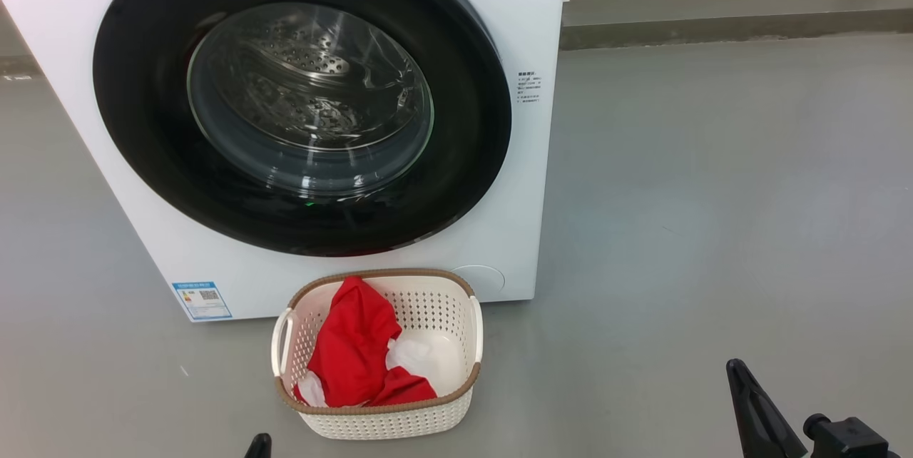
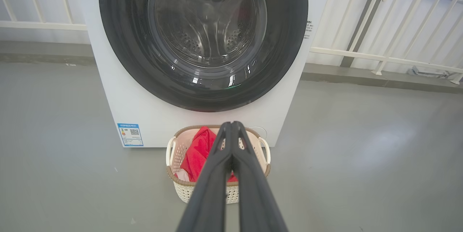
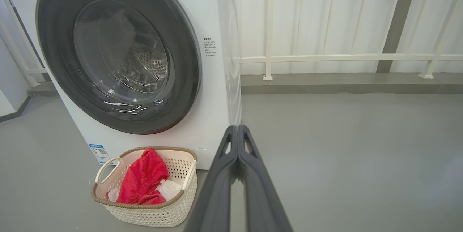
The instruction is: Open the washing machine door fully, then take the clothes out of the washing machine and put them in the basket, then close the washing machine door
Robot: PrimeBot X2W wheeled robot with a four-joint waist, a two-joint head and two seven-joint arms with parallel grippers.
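Observation:
The washing machine point(image 1: 521, 8) stands white and boxy, and its door point(image 1: 143, 130), black-rimmed with a glass bowl, lies flat against the front. Through the glass I see bare perforated drum. The red and white clothes point(image 1: 353, 351) lie in the cream basket point(image 1: 399, 424) on the floor right before the machine. My left gripper point(image 2: 231, 125) is shut with nothing in it, hanging back from the basket point(image 2: 181, 190). My right gripper point(image 3: 238, 128) is also shut and holds nothing, off to the basket's right. In the head view both dark tips peek up at the bottom edge, left gripper point(image 1: 259, 442) and right gripper point(image 1: 736, 371).
Grey floor point(image 1: 713, 230) spreads wide to the right of the machine. A white railing point(image 3: 343, 58) and a low grey kerb point(image 3: 343, 87) run behind. A blue label point(image 1: 203, 299) sits on the machine's lower left corner.

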